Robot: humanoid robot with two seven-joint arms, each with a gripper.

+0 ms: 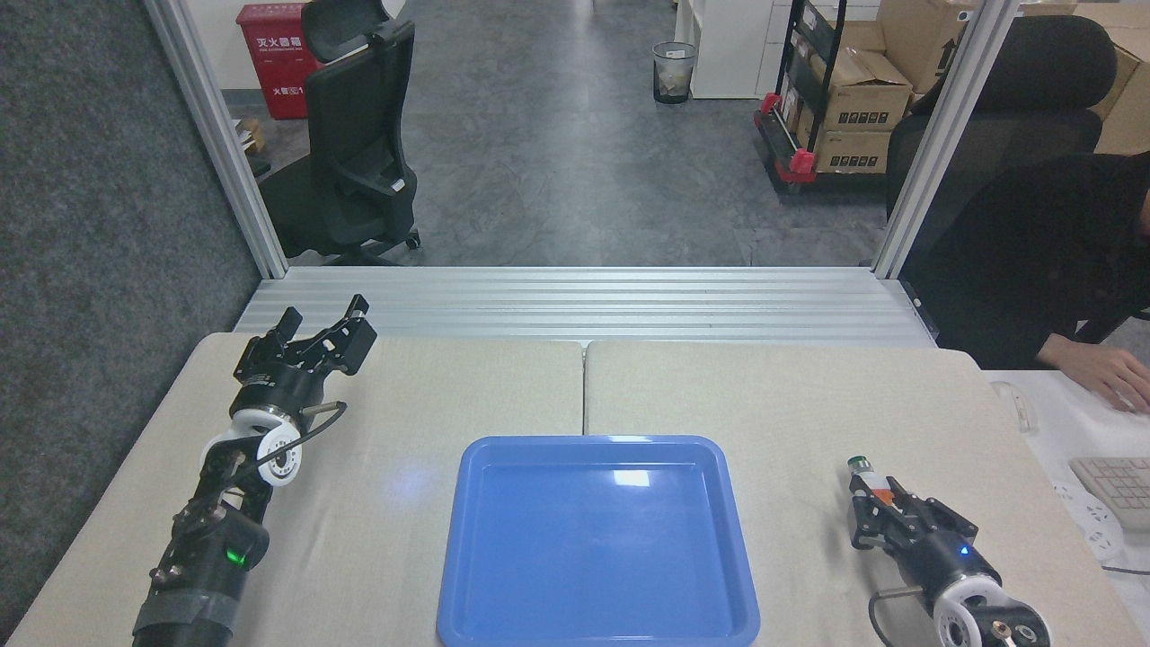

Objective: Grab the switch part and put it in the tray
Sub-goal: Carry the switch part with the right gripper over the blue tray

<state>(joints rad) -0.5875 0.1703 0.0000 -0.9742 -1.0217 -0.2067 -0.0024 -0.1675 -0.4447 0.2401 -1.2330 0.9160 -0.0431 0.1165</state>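
Head view. Switch part [867, 479] sits at the right side of the table [791, 395], right of the tray [597, 539] and well apart from its rim. Its round silver-green cap points to the far side, and an orange tab shows just behind the cap; the nearer portion of the block is covered by the right gripper [876, 517]. The right gripper's dark fingers [864, 521] close around the part's near end and appear to be grasping it, though whether the part is lifted off the cloth or resting on it cannot be told from this angle. A blue indicator light glows on the right wrist. Left gripper [328, 334] is at the far left corner of the table, fingers spread apart and holding nothing, with a green light on the forearm below it. The tray lies flat at the front centre, glossy, nothing inside it. At the far right edge a person's hand [1101, 373] rests on a white desk near a keyboard [1114, 485].
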